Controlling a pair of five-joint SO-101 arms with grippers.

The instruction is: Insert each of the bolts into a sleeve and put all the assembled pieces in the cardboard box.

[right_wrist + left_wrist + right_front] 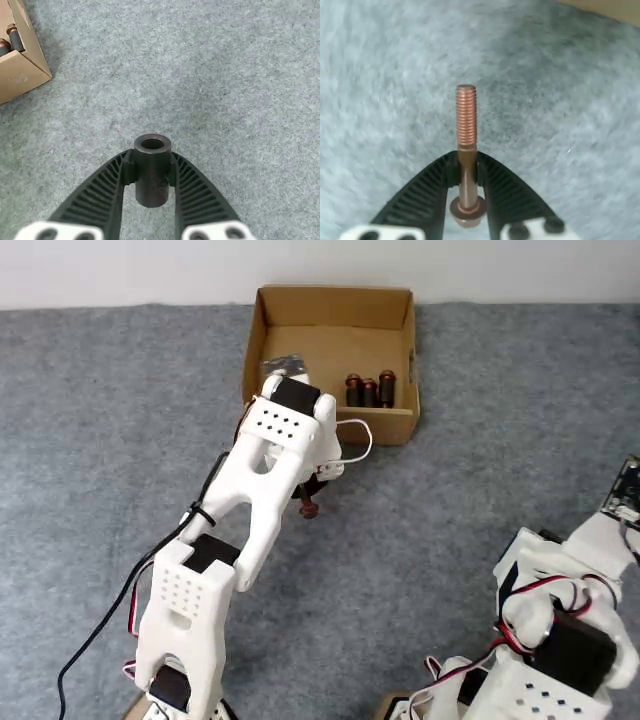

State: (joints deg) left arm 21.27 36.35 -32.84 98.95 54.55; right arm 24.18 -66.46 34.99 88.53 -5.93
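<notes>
Left gripper (466,161) pinches the copper bolt (466,125) by its shank; right gripper (151,159) clamps a dark sleeve (152,170) (bore unfilled), both above grey carpet (225,75). Three assembled pieces (369,390) already sit in the cardboard box (330,305); this pair's unjoined.

- A grey, felt-like mat (480,440) spreads beneath me, its nap fuzzy and mottled where I see it up close (560,125).
- Past the mat's far edge I see a pale white wall (120,270).
- A small tan corner (388,708) lies at the near edge; I cannot tell what it is.
</notes>
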